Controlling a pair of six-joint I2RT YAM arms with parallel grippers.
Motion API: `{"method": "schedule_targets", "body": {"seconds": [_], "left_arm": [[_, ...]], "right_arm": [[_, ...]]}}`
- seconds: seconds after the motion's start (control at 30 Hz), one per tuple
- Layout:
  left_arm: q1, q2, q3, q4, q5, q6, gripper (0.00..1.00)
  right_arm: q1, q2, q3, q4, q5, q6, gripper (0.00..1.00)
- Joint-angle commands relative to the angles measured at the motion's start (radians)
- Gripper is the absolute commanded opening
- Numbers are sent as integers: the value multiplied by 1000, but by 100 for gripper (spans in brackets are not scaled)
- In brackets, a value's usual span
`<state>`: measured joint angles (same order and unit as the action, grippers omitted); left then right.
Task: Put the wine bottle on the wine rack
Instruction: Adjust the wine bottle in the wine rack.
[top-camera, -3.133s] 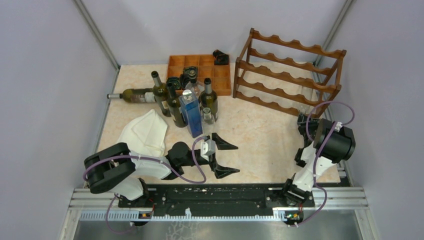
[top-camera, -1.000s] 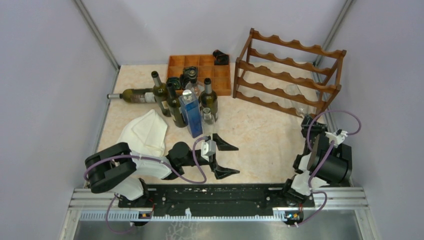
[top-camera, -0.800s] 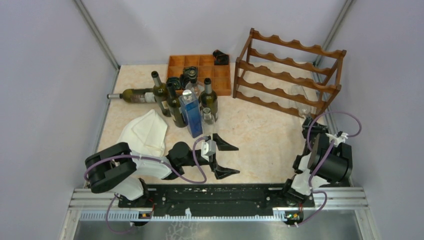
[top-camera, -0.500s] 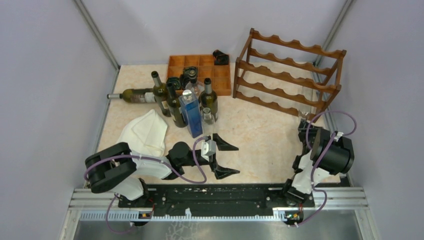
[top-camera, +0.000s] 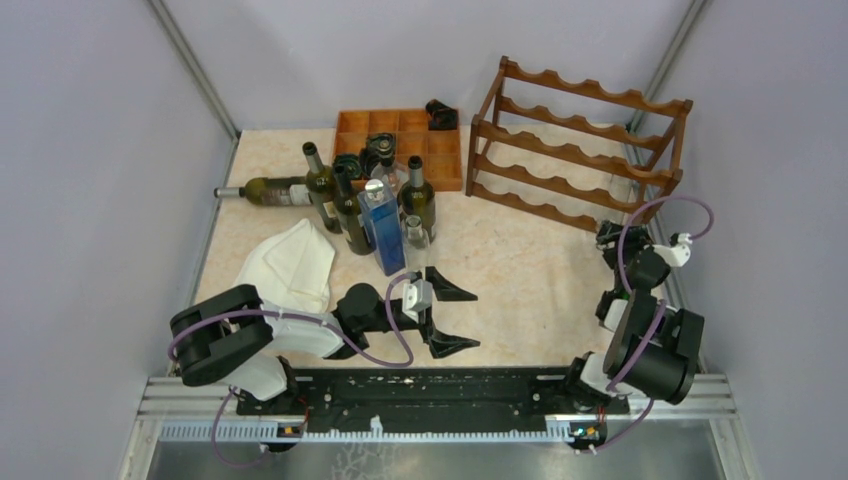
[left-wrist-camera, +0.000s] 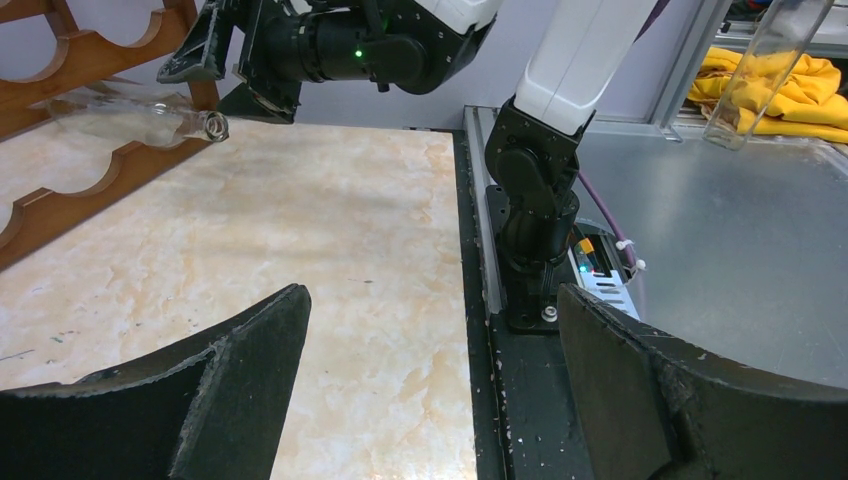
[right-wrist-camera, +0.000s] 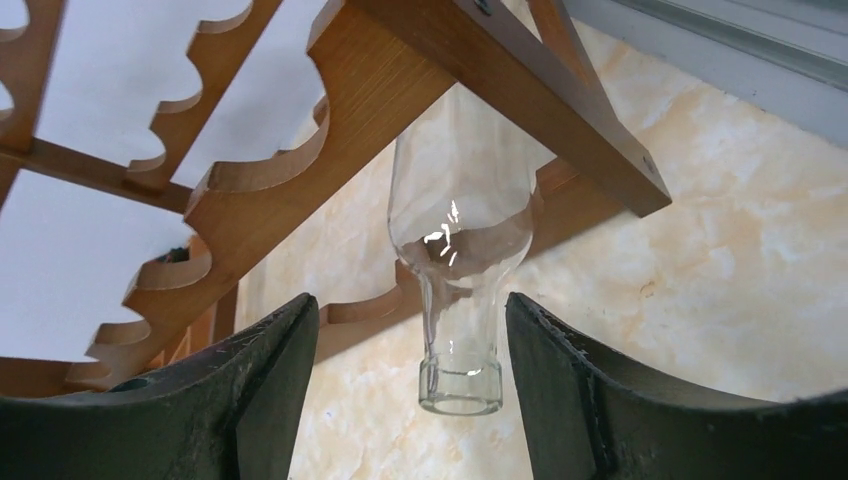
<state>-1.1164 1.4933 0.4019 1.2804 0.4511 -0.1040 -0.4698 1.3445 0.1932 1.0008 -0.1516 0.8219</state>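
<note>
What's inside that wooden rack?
One clear glass bottle, lying in the rack with its neck poking out. Its base is hidden behind the rack's wood.

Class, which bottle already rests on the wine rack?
The clear glass bottle, lying across the wine rack's rails; the dark bottles and the blue one are on the table.

Your widest free lane is the bare table (top-camera: 520, 285) between the bottles (top-camera: 365, 215) on the left and the rack (top-camera: 575, 150) at far right. At the rack's near right corner room is tight. The clear bottle's (right-wrist-camera: 455, 230) neck pokes out between the parted fingers of the right gripper (right-wrist-camera: 408, 330), with rails just above and to the left, and the wall (top-camera: 760, 200) is close by. The cloth (top-camera: 290, 265) and the tray (top-camera: 400, 130) hem in the bottles near and far.
</note>
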Motion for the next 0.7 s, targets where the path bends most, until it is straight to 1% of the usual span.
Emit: {"method": "schedule_targets", "body": {"seconds": [0.0,0.13,0.3,0.4,0.67], "left_arm": [[4,4,19,47,20,0,99],[4,-3,17,42,13,4,99],[4,3,18,44,14,4,99],[4,5,18,45,12,3,99],[3,9,19,43,10,6,99]], "right_arm": [[-4,11,69,-133,0,-54,68],[-6,81,88,-116,-3,-36,68],[-5,136,119,-93,-7,-56,68],[-4,164,127,-45,-9,-52,68],[-4,255,131,74,-22,23,68]]}}
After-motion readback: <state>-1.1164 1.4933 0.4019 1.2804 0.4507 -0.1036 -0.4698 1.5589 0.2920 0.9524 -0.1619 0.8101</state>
